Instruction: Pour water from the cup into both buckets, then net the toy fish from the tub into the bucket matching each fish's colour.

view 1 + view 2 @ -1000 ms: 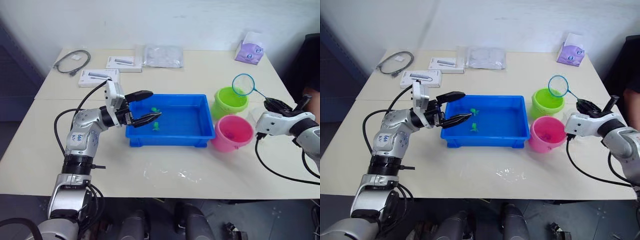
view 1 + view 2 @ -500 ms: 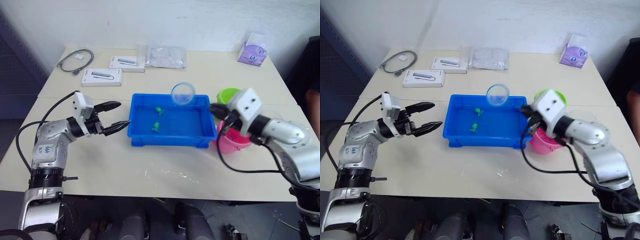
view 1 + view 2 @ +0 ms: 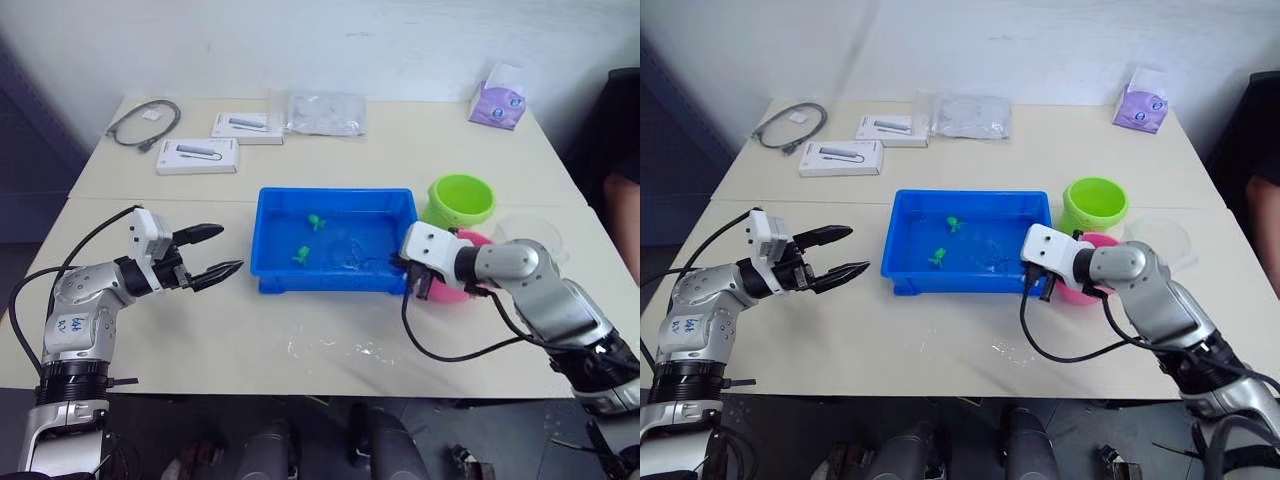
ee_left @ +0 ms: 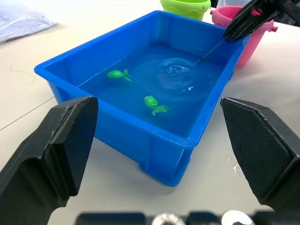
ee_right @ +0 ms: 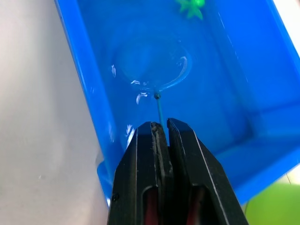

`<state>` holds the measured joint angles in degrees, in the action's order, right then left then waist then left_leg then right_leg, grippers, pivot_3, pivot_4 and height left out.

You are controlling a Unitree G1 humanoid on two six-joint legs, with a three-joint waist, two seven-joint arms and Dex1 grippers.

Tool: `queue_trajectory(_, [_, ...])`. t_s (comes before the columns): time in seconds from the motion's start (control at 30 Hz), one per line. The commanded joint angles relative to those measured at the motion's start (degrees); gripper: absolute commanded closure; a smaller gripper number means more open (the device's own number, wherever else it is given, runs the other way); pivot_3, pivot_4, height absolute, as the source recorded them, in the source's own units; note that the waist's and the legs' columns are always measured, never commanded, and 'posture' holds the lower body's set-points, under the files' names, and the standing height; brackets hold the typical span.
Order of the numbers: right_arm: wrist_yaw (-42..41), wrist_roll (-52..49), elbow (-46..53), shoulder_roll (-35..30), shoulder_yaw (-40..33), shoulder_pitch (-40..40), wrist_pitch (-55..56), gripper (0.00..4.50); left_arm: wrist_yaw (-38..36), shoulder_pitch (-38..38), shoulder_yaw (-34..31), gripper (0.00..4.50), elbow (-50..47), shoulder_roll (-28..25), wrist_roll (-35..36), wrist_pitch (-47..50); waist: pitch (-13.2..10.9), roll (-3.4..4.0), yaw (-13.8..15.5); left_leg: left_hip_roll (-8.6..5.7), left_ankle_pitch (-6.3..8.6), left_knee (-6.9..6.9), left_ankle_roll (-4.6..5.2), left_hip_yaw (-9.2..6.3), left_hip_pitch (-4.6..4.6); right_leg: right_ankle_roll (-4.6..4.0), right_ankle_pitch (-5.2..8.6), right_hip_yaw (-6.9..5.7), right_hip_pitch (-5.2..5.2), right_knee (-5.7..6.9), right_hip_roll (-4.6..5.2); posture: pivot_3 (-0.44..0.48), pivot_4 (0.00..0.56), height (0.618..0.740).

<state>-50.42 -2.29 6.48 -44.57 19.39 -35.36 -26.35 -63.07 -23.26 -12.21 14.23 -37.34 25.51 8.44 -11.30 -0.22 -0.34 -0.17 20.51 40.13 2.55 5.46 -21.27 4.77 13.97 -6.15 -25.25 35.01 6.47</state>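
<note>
The net lies with its hoop under the water in the tub, towards the end nearest the pink bucket; its thin handle runs up into our right end effector, which is clenched on it. Two green toy fish float just left of the hoop, towards the tub's left end. To net well, we judge the hoop should slide beneath one fish, then lift slowly so water drains. Our left end effector hangs released beside the tub's opposite end, above the tabletop. The green bucket stands behind the pink one.
</note>
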Motion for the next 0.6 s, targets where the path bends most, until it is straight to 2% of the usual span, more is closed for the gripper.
queue_trajectory(0.03, [-2.48,0.58,-3.67,3.71,1.36,-3.94,1.73,4.5,-0.78,-0.66,-0.38,0.01,-0.19,-1.19,-0.31,-1.57,0.0,0.0,-0.04,0.0,0.0,0.0,0.0,0.01,0.0,0.0,0.0,0.0,0.0,0.01,-0.01,0.0,0.15,0.74])
queue_trajectory(0.27, [-3.52,1.23,-11.72,12.06,2.37,-8.67,3.99,4.5,-1.68,-0.19,-0.82,0.01,1.05,-1.78,-0.57,-2.89,0.0,0.0,-0.14,-0.01,0.0,-0.01,-0.01,0.01,-0.02,0.0,0.0,-0.01,-0.03,0.01,0.01,0.0,0.15,0.74])
queue_trajectory(0.4, [-2.96,-0.05,-11.65,14.95,0.09,-8.29,3.77,4.5,-1.66,0.18,-0.91,0.01,1.02,-1.88,-0.51,-3.32,0.0,0.0,-0.05,-0.01,0.0,0.0,-0.01,-0.01,-0.03,0.0,0.0,-0.04,-0.03,0.01,0.02,0.0,0.15,0.74])
queue_trajectory(0.5, [-2.6,-1.47,-8.91,14.78,-2.48,-6.62,3.58,4.5,-1.61,0.51,-0.96,0.01,0.67,-1.78,-0.36,-3.52,0.0,0.0,0.06,-0.02,0.0,0.0,-0.01,-0.02,-0.05,0.0,0.0,-0.04,-0.04,0.02,0.04,0.0,0.15,0.74])
queue_trajectory(0.6, [-1.79,-0.02,-5.14,11.81,-4.3,-2.7,6.84,4.5,-1.93,0.78,-0.96,0.01,0.04,-1.46,0.16,-3.68,0.0,0.0,0.14,-0.02,0.0,-0.01,-0.01,-0.03,-0.05,0.0,0.0,-0.06,-0.04,0.01,0.05,0.0,0.15,0.74])
